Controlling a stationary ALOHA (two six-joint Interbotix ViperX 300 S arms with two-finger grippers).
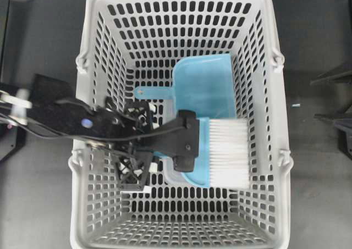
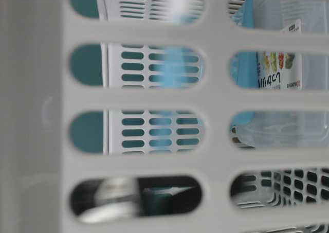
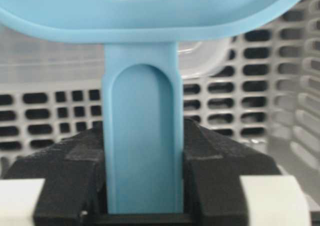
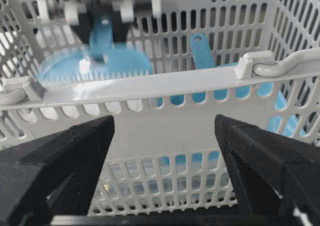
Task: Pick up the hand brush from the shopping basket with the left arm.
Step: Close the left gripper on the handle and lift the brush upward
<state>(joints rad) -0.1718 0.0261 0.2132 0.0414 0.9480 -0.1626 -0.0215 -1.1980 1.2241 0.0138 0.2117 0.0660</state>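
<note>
Inside grey shopping basket, at its centre. Light blue hand brush, bristles toward three o'clock. Left gripper clamped on thin handle. Likely light, stiff, slippery plastic; best held mid-handle.

The hand brush, light blue with wide white bristles fanned toward the right wall of the shopping basket, is seen inside that basket, right of its centre. Its thin handle is clamped between the black fingers of the left end effector. The basket is large, light grey, with slotted walls and floor.
</note>
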